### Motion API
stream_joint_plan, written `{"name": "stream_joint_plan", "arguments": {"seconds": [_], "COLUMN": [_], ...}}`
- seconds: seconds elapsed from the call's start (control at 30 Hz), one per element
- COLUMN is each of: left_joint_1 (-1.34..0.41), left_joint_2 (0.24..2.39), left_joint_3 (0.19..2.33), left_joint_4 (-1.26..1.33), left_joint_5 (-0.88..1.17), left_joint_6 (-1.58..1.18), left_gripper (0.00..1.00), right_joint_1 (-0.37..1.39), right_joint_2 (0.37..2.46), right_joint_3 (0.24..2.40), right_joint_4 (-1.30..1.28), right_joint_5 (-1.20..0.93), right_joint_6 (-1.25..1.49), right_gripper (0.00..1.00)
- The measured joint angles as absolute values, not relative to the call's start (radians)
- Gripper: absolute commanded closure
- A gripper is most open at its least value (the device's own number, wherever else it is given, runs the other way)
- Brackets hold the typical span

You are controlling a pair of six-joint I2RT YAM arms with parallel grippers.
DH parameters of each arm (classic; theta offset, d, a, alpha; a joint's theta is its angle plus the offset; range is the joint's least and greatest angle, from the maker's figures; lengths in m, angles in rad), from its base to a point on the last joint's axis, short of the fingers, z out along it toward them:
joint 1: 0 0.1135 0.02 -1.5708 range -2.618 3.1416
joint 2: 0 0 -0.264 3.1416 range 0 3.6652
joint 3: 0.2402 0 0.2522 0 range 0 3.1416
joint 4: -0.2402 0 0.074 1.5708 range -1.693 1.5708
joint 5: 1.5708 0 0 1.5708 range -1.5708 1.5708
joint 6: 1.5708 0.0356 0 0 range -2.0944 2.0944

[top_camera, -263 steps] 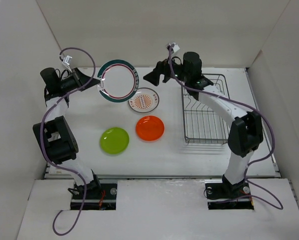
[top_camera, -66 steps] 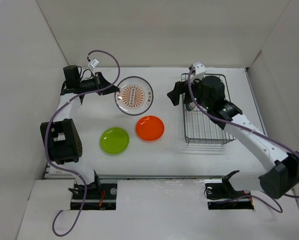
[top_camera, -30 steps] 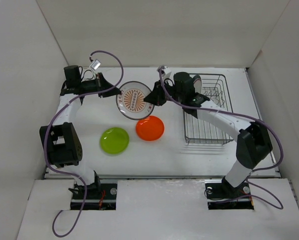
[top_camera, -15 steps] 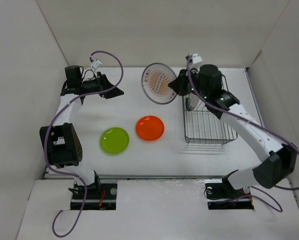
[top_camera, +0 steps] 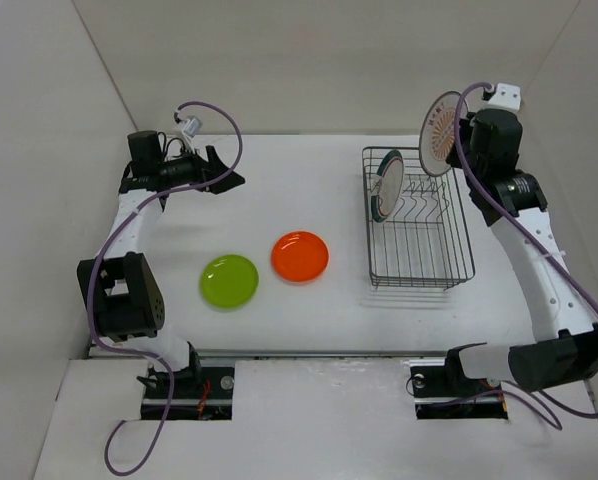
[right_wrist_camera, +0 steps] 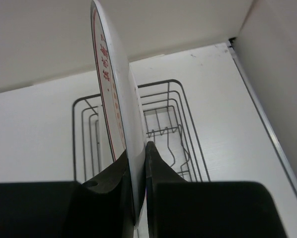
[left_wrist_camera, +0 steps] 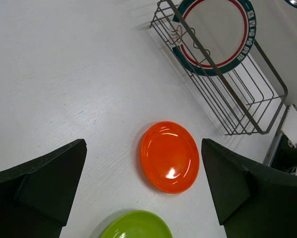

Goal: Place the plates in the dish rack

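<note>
Swinging right since half a second ago, the right claw (top_camera: pixel 461 148) has carried the sunburst plate (top_camera: pixel 439 133) from the rack's left side to a spot above its far right corner, while the left claw (top_camera: pixel 227 172) has barely moved.

Closest to the near edge of the worktop (top_camera: pixel 309 190), left of the middle, the lime green plate (top_camera: pixel 229 281) lies flat. Just beyond it and to its right, near the middle of the worktop, lies the orange plate (top_camera: pixel 300 256), also flat and apart from the lime one. The dish rack (top_camera: pixel 419 283) sits on the right side of the worktop, its long side running near to far. At its far end, on the left side, the green-rimmed plate (top_camera: pixel 388 183) stands on edge among the wires, tilted a little.

Towards the far left corner, the left claw hangs over the bare worktop with its jaws spread wide and nothing between them.

Farthest back, towards the far right corner, the right claw is pinched tight on the rim of the sunburst plate. It holds the plate upright on edge in the air, clear of the wires, with the rack's far end below it in the right wrist view.
</note>
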State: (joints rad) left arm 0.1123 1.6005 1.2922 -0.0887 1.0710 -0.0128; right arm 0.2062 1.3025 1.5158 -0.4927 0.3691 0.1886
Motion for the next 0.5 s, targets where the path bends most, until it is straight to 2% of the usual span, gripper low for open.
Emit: {"name": "stream_joint_plan", "arguments": {"seconds": [0.17,0.5], "left_joint_1": [0.112,0.112], "left_joint_2": [1.600,1.600], "left_joint_3": [1.292,1.292], "left_joint_4": [-0.102,-0.112], "left_joint_5": [1.041,1.017], "left_joint_6": [0.000,0.010], "left_gripper": [0.00,0.00], "right_joint_1": [0.142,0.139], "right_joint_2": [1.303,1.341], "right_joint_3": [1.448,1.332], "right_joint_4": [-0.492,-0.463], "right_joint_5": [0.365,0.325], "right_joint_6": [0.187,0.217], "right_gripper": [1.00,1.00]}}
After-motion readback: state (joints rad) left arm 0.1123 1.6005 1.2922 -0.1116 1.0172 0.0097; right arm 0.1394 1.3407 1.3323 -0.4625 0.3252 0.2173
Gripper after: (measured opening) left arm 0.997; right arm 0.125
